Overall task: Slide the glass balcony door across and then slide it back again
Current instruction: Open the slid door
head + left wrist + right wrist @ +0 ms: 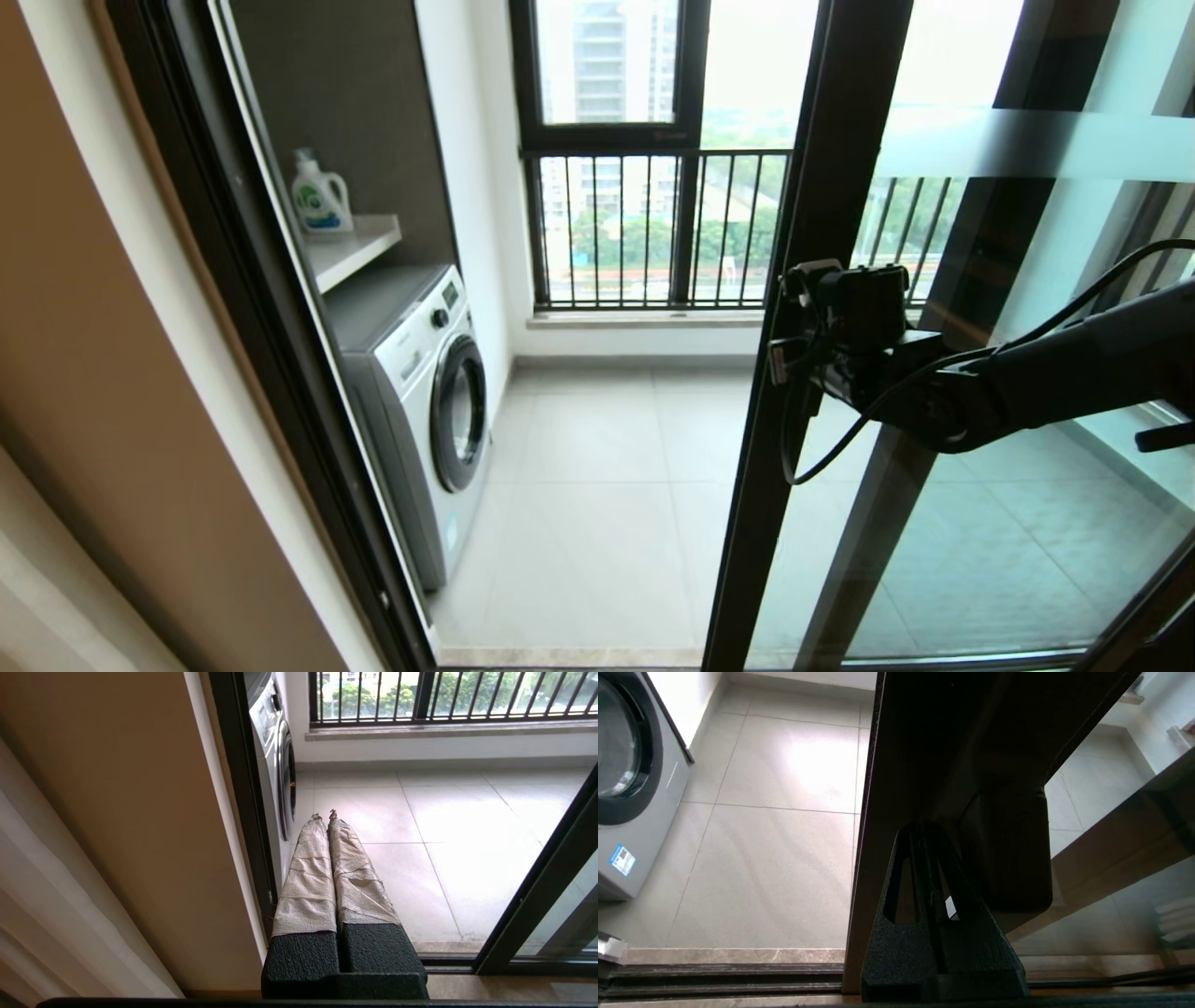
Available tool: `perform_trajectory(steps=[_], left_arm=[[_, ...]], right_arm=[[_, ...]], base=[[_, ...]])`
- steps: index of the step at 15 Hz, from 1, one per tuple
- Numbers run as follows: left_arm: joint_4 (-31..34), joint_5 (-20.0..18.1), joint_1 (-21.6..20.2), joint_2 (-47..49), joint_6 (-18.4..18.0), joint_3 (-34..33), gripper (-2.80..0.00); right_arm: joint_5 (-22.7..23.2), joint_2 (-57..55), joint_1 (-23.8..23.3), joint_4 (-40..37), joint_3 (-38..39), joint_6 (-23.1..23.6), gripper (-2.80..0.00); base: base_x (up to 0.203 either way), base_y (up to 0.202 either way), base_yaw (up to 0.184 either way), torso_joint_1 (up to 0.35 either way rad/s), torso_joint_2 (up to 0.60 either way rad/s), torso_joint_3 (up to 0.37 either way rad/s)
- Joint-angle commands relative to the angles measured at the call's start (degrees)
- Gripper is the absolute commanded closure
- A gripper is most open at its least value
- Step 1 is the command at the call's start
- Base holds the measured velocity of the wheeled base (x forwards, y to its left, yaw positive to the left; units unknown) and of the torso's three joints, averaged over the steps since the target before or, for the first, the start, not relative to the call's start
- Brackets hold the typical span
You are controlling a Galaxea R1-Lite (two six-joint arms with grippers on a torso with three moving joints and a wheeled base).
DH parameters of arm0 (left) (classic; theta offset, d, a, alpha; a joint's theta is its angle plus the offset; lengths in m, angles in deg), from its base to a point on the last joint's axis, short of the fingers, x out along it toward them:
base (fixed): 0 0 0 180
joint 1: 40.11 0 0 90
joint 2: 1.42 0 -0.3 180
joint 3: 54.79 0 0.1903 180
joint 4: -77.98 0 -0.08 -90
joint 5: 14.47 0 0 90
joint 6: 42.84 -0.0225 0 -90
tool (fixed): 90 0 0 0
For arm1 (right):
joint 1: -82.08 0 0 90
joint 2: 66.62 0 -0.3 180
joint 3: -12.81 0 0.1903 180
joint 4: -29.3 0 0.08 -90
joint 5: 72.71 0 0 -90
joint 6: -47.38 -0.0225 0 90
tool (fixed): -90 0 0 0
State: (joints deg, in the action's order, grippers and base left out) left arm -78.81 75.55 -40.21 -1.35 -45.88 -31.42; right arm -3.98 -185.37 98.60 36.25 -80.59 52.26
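At the glass balcony door (pixel 812 280) stile, right gripper (pixel 931 858) fingers together — no legible writing.

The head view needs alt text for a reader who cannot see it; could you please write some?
The right gripper is at the dark stile of the glass balcony door, which stands slid partly open. Through the gap are a tiled balcony, a washing machine and a detergent bottle on a shelf.

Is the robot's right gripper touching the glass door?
Touching. In the right wrist view, the right gripper, fingers closed together, presses its tips against the dark stile of the glass balcony door, beside the handle.
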Motion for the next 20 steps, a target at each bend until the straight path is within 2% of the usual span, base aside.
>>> perform_trajectory(steps=[1,17,20], left_arm=[[0.0,0.0,-0.1,0.1,0.0,0.0,0.00],[0.0,0.0,-0.1,0.1,0.0,0.0,0.00],[0.0,0.1,-0.1,0.1,0.0,0.0,0.00]], right_arm=[[0.2,0.6,-1.9,0.3,0.5,0.0,0.00],[1.7,0.6,-12.3,0.5,1.5,0.3,0.00],[1.8,0.7,-13.6,3.2,3.1,0.7,0.00]], base=[[0.000,0.000,0.000,0.000,0.00,0.000],[0.000,0.000,0.000,0.000,0.00,0.000],[0.000,0.000,0.000,0.000,0.00,0.000]])
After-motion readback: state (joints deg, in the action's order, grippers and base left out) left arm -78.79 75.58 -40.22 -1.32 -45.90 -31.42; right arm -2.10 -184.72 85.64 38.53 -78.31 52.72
